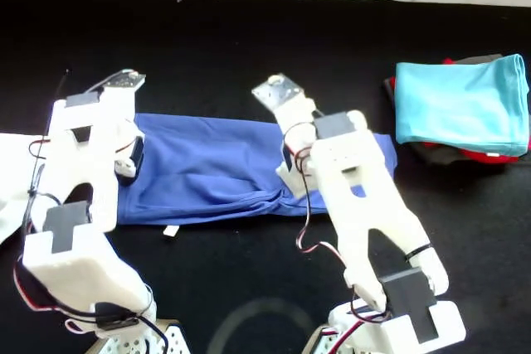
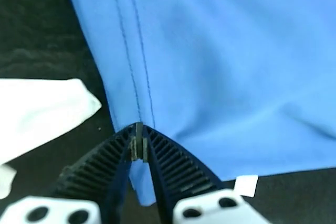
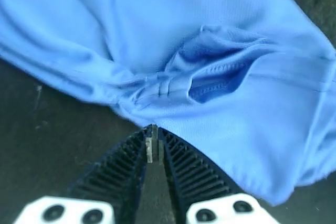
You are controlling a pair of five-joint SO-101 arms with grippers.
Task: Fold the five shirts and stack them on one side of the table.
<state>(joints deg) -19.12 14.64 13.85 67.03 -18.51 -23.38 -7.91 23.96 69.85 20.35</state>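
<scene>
A blue shirt (image 1: 207,167) lies folded into a long band across the middle of the black table (image 1: 249,47). My left gripper (image 1: 129,167) is at its left end, shut on the stitched hem (image 2: 137,140), with blue cloth (image 2: 220,66) running between the fingers. Over the shirt's right end, my right gripper (image 1: 289,180) is shut with its tips pinching the edge of the blue shirt (image 3: 220,119) beside the bunched collar (image 3: 210,77). Folded shirts sit stacked at the right, a cyan shirt (image 1: 460,105) on top of red (image 1: 481,155) and dark ones.
A white shirt (image 1: 10,180) (image 2: 42,114) lies loose at the table's left edge, close to my left gripper. A small white tag (image 1: 170,230) sticks out under the blue shirt's near edge. Both arm bases stand at the front.
</scene>
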